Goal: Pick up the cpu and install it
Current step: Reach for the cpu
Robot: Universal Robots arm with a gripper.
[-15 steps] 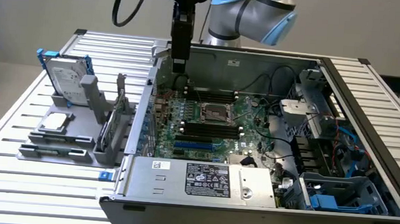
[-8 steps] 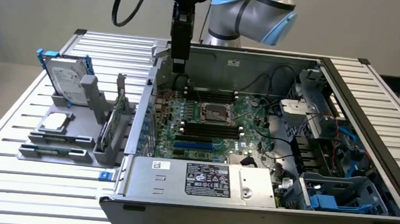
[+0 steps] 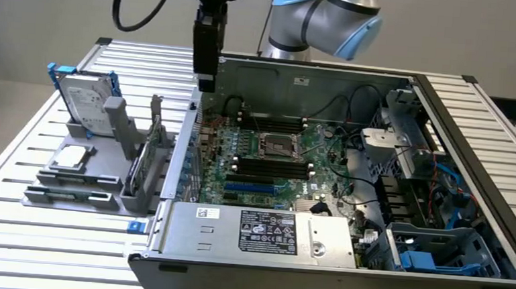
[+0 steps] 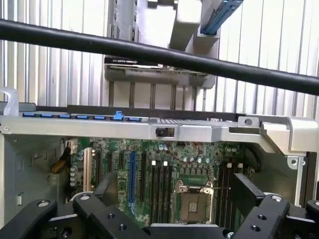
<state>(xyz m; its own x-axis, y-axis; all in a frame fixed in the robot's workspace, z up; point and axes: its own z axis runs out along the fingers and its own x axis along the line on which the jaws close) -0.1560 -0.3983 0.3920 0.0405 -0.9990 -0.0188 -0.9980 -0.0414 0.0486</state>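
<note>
The cpu (image 3: 74, 157) is a small flat silver square lying in a grey holder (image 3: 86, 181) on the slatted table, at the exterior view's left, outside the computer case. My gripper (image 3: 206, 81) hangs above the case's left wall, well above and to the right of the cpu. In the wrist view my gripper (image 4: 174, 181) stands open, and its black fingers (image 4: 107, 186) have nothing between them. Below them lies the green motherboard (image 4: 149, 164) with its dark metal-framed socket (image 4: 193, 204). That socket (image 3: 276, 145) sits mid-board in the exterior view.
A large silver hard drive (image 3: 86, 100) in a blue frame stands upright behind the cpu. The open case (image 3: 290, 66) holds cables, a power supply (image 3: 262, 232) at the front and drive bays (image 3: 430, 256) on the right. A black cable (image 4: 159, 55) crosses the wrist view.
</note>
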